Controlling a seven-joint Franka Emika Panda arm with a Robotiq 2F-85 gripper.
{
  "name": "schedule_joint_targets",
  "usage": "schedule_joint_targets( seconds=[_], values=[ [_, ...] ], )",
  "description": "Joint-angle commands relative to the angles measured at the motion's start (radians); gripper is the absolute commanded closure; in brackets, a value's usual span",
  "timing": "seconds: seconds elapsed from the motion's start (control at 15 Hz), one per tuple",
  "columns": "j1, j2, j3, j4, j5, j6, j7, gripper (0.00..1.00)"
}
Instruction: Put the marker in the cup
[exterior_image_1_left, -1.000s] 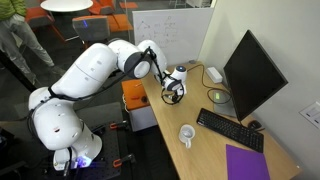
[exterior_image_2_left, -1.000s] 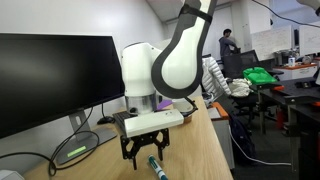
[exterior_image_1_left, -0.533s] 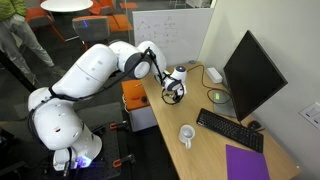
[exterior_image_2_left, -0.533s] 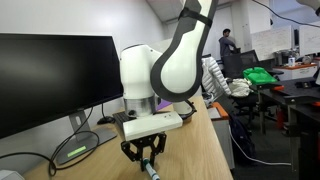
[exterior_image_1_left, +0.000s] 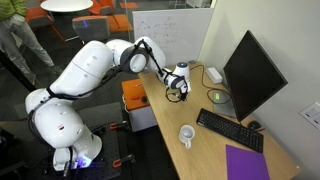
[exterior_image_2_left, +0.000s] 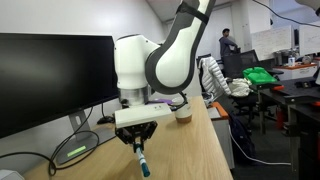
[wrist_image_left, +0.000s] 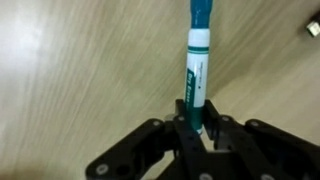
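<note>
Gripper (exterior_image_2_left: 138, 141) has risen, carrying the marker (exterior_image_2_left: 142, 163) up with it.
Jaws are clamped on the green-and-white marker, which hangs tip-down over the wooden surface (exterior_image_2_left: 205, 150); the white cup (exterior_image_1_left: 187, 134) stands well apart, near the keyboard (exterior_image_1_left: 230, 130).

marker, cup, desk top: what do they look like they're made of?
marker: smooth plastic, white barrel with a teal printed band and teal end, slight sheen.
cup: plain white, probably glazed ceramic; too small in view to be sure.
desk top: light wood grain, matte; the even streaks suggest laminate or veneer, but solid wood can't be ruled out.
</note>
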Motion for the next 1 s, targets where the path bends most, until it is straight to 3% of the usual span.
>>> schedule_joint_targets(
  seconds=[0.0, 0.27, 0.47, 0.67, 0.93],
  values=[
    [0.120, -0.043, -0.187, -0.029, -0.096, -0.056, 0.169, 0.94],
    [0.216, -0.049, -0.381, -0.037, -0.245, -0.129, 0.362, 0.94],
    [0.287, -0.030, -0.490, -0.043, -0.375, -0.210, 0.512, 0.94],
    [0.337, -0.002, -0.544, -0.039, -0.490, -0.311, 0.665, 0.94],
    [0.363, 0.039, -0.554, -0.014, -0.631, -0.476, 0.848, 0.94]
  ],
)
